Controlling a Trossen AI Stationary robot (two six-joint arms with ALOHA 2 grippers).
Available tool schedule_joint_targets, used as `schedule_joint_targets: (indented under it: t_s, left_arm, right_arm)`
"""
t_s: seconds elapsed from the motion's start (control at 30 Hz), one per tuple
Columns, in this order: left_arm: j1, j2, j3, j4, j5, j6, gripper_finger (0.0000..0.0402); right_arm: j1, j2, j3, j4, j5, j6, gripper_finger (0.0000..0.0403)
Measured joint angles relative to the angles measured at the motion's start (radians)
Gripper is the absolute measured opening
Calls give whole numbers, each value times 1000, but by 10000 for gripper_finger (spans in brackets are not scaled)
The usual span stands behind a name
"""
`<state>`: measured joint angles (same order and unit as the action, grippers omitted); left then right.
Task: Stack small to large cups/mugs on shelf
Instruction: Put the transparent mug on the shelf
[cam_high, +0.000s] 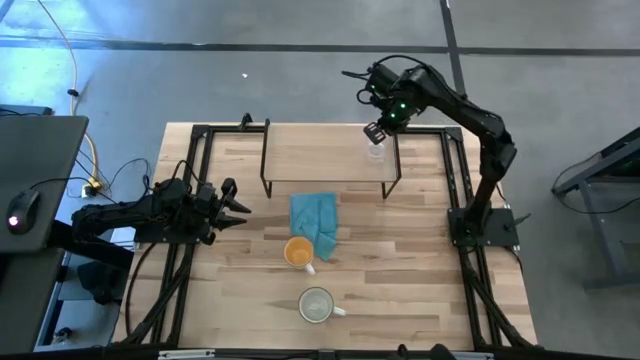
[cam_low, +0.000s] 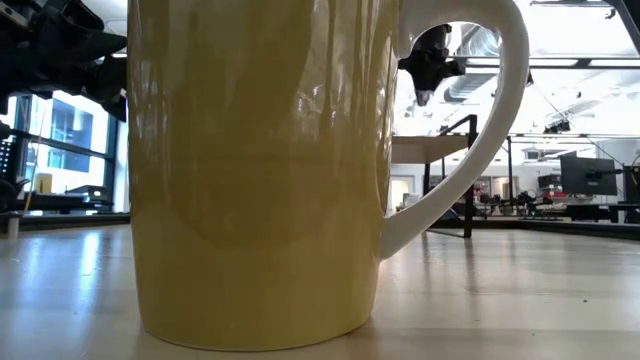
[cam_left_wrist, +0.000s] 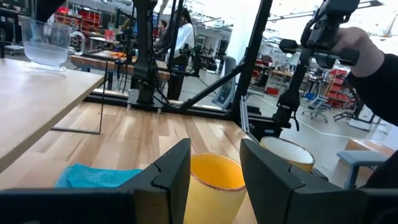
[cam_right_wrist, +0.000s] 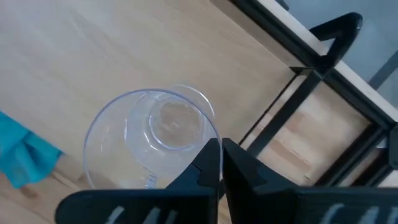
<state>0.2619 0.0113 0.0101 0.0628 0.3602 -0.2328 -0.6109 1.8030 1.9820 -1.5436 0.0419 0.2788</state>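
The clear glass cup (cam_high: 376, 152) stands upright on the right end of the light-wood shelf (cam_high: 320, 160); it also shows in the left wrist view as the glass cup (cam_left_wrist: 46, 43). My right gripper (cam_high: 377, 130) is above it, shut on its rim. On the table, the orange mug (cam_high: 299, 252) stands beside the teal cloth (cam_high: 315, 220), and the cream mug (cam_high: 317, 305) stands nearer the near edge. My left gripper (cam_high: 235, 205) waits open at the table's left, level, facing the orange mug (cam_left_wrist: 214, 186). My right gripper pinches the glass cup's rim (cam_right_wrist: 208, 134) from above, pointing down. One finger (cam_right_wrist: 208, 158) is inside the cup and the other finger (cam_right_wrist: 239, 162) outside. The cup stays upright with its base on the shelf board.
The shelf's black legs (cam_high: 265, 180) stand on the table's far half. The teal cloth lies just in front of the shelf. The cream mug (cam_low: 260, 170) fills the low view. Black frame rails (cam_high: 190, 190) run along both table sides. A person (cam_left_wrist: 183, 31) stands in the room beyond.
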Motion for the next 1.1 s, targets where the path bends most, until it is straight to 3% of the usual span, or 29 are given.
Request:
schedule_joint_targets:
  t_s: [1.1]
  left_arm:
    - [0, 0, 0, -1, -7, 0, 129]
  right_arm:
    - [3, 4, -1, 50, -43, -16, 0]
